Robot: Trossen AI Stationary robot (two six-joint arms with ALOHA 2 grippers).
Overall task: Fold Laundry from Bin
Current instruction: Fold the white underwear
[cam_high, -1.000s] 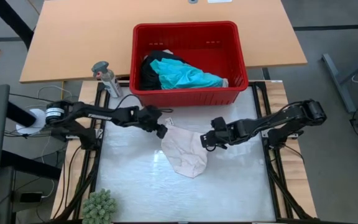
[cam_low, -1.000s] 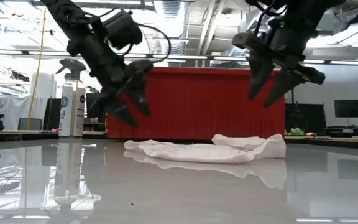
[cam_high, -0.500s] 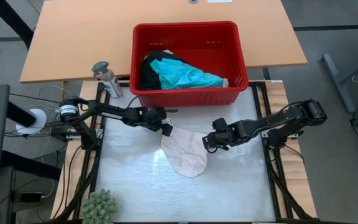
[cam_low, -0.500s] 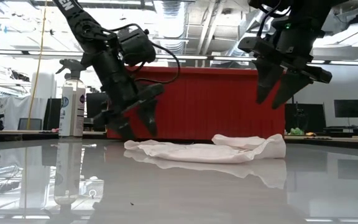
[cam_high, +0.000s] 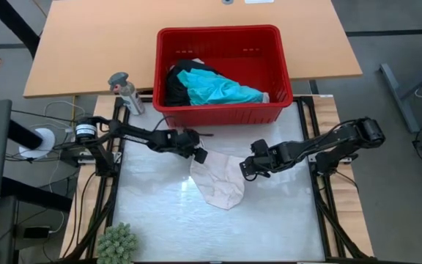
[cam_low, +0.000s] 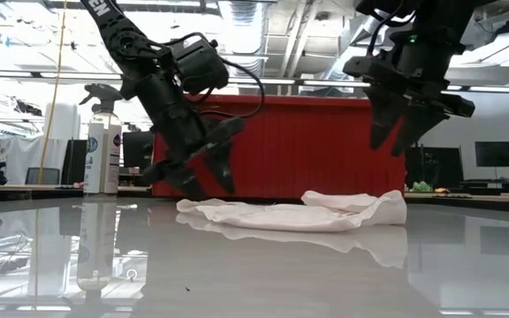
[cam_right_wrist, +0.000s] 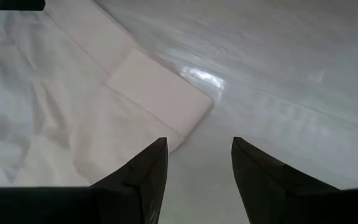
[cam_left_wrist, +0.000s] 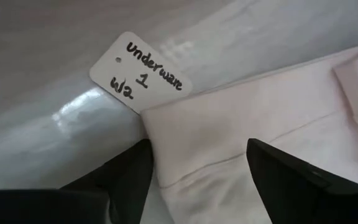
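The right gripper [cam_right_wrist: 194, 177] is hovering with its two dark fingers [cam_right_wrist: 143, 174] parted above the glossy white table [cam_right_wrist: 291, 81], just beside a corner of the pale pink-white piece [cam_right_wrist: 73, 118].

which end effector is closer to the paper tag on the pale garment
Left. The left end effector hangs open just beside the paper tag, at the pale garment's corner; the right end effector is open at the opposite corner.

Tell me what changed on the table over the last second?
The left hand slid toward the pale garment and came down over its corner, fingers open astride the edge, gripping nothing yet. The right hand stayed open above the opposite corner. The garment and the red bin did not move.
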